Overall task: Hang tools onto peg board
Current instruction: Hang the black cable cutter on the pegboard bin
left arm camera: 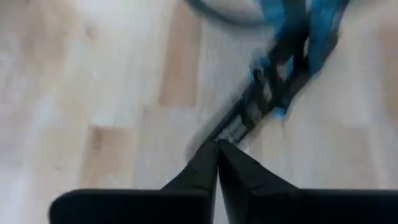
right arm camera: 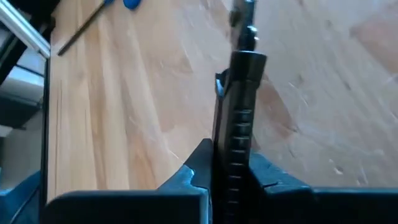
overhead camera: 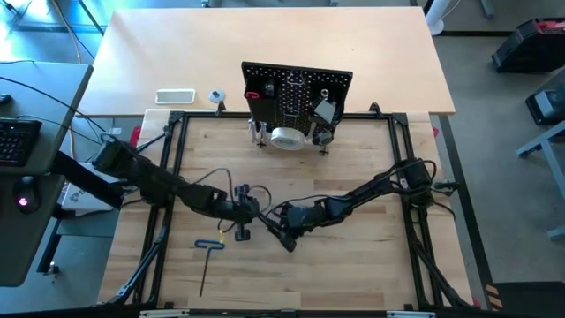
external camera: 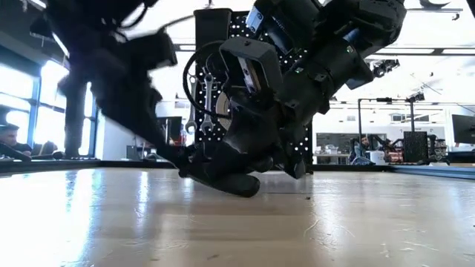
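Note:
Dark-handled pliers [right arm camera: 239, 99] sit mid-table between my two grippers, low over the wood. My left gripper [left arm camera: 216, 146], reaching in from the table's left [overhead camera: 254, 210], is shut, empty, by one end of them. My right gripper [right arm camera: 233, 171], reaching in from the right [overhead camera: 281, 221], is shut on a ribbed handle. The black peg board [overhead camera: 296, 88] stands upright at the far edge on thin legs. A tape roll [overhead camera: 287, 137] and wrenches [external camera: 200, 96] hang on it. A blue T-handle hex key [overhead camera: 209, 256] lies flat near the front left. My left gripper is shut on nothing, just by the pliers' narrow end [left arm camera: 229, 132], slanting down from the table's left. The tool runs on away from the fingers, roughly in line with them. My right gripper pinches the ribbed dark handle [right arm camera: 235, 146] between its two fingers, slanting down from the right. The fingers lie along the handle, which runs out past them low over the wood.
A white slab [overhead camera: 175, 95] and a small round item [overhead camera: 214, 95] lie on the far table, left of the peg board. A small yellow-and-dark tag hangs on my left gripper's cable. The black frame [overhead camera: 163, 177] rims the work area.

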